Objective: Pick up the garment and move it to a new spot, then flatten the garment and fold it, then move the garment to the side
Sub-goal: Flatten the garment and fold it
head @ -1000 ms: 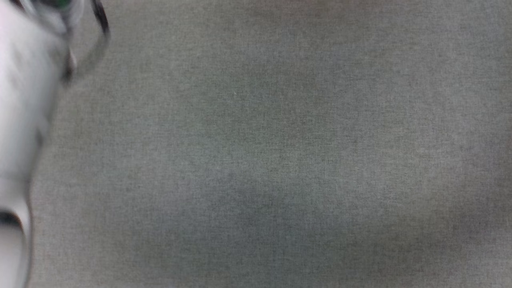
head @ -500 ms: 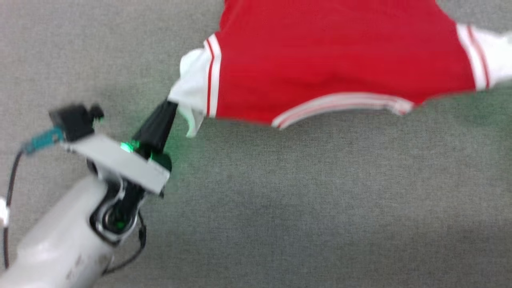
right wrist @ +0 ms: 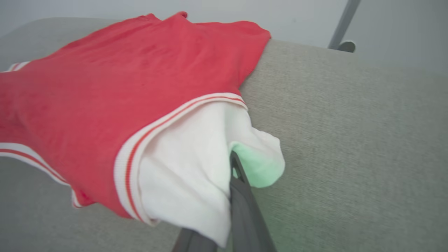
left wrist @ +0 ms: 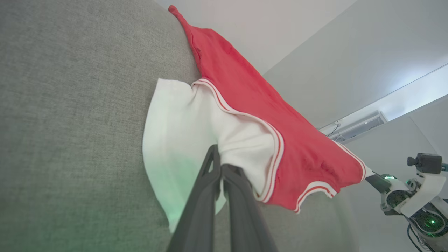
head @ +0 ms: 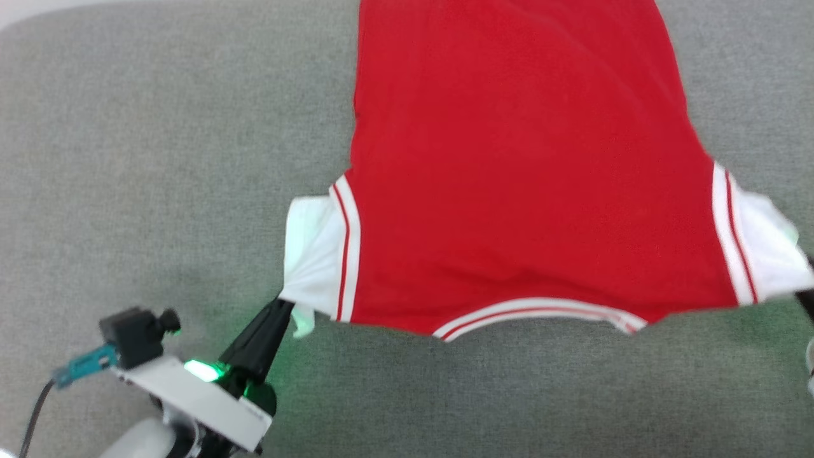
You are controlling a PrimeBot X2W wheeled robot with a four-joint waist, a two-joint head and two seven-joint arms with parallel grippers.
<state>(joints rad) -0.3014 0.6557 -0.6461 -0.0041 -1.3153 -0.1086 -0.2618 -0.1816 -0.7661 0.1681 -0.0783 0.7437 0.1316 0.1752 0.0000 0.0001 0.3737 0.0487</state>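
The garment [head: 521, 178] is held up by its sleeves, its near part hanging above the grey surface, with a plain red side up, its striped neck trim towards me; no lettering shows. My left gripper [head: 283, 304] is shut on the edge of its left white sleeve [head: 311, 254], fingers pressed together on the cloth [left wrist: 217, 157]. At the right edge of the head view a dark finger of my right gripper [head: 806, 299] meets the other white sleeve [head: 763, 248]. In the right wrist view that gripper [right wrist: 233, 159] is shut on the bunched sleeve. The jersey is pulled taut between both grippers.
The grey fabric surface [head: 127, 159] stretches all around the jersey, with a rounded far-left corner and pale floor [head: 19, 9] beyond. A metal pole [right wrist: 344, 24] stands past the far edge in the right wrist view. The jersey's hem reaches the surface's far edge.
The head camera has moved: first only grey fabric and a blurred arm showed, now the jersey sits lower in view with more of it seen. The left gripper stays shut on the sleeve.
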